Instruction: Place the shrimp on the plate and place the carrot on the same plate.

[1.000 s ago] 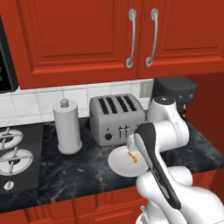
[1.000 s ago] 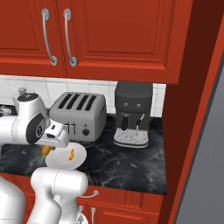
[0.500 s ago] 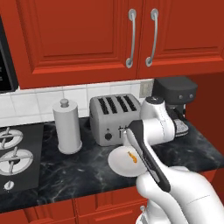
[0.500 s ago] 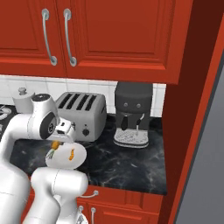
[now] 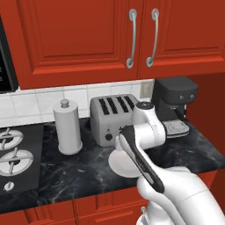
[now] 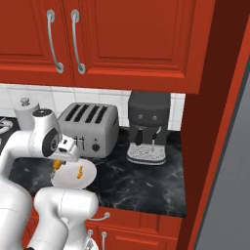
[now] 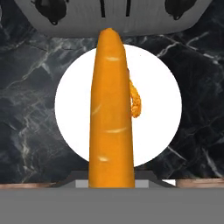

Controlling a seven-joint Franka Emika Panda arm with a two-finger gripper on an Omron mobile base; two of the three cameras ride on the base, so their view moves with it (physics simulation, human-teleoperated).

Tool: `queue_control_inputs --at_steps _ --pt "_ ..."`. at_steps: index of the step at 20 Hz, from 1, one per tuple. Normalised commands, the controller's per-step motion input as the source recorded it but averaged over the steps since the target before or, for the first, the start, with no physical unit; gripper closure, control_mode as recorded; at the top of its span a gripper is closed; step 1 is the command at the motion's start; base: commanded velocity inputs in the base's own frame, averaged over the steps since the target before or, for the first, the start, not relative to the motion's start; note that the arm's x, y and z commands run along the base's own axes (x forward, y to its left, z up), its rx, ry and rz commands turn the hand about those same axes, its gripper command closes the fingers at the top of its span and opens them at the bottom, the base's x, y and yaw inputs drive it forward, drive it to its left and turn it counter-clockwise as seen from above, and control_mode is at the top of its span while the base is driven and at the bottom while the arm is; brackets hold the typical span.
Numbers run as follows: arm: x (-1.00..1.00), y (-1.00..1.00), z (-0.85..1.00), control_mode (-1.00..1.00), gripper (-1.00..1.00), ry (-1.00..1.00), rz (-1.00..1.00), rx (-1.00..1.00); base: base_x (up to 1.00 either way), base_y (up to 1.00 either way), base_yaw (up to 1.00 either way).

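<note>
A: Orange was the first thing I saw. The carrot (image 7: 111, 109) hung right over the white plate (image 7: 78, 131), pointing at the toaster (image 7: 118, 17).

B: Was it there a moment before?

A: No. The arm had swung across. A second earlier the hand was off to the side of the plate, and then it came over the middle, carrying the carrot with it.

B: And the shrimp (image 7: 135, 101)?

A: It already lay on the plate, just beside the carrot from above. In the right base view the shrimp (image 6: 79, 172) was a small orange bit on the plate (image 6: 73, 178).

B: So half the job was done?

A: I think so. The carrot just needed putting down next to it.

B: Was the gripper (image 6: 57, 165) holding tight?

A: Yes, it was clamped on the thick end of the carrot, jaws only a little apart.

B: How did the arm look?

A: Bent over the dark worktop (image 5: 66, 171) in front of the toaster, hand pointing down at the plate (image 5: 116, 162).
</note>
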Motion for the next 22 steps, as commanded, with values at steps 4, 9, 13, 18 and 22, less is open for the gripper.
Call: queue_control_inputs --at_steps 4,9,13,18,22 --pt "0.00 0.18 -0.26 -1.00 1.00 0.00 0.00 0.00 0.00 0.00 0.00" --pt "0.12 0.03 -0.20 -1.00 1.00 0.03 0.00 0.01 0.00 0.00 0.00" --pt "0.22 0.03 -0.16 -1.00 1.00 0.05 0.00 0.02 0.00 0.00 0.00" --pt "0.24 0.01 -0.17 -1.00 1.00 0.08 0.00 0.02 0.00 0.00 0.00" --pt "0.15 0.02 -0.17 -1.00 1.00 0.06 0.00 0.02 0.00 0.00 0.00"
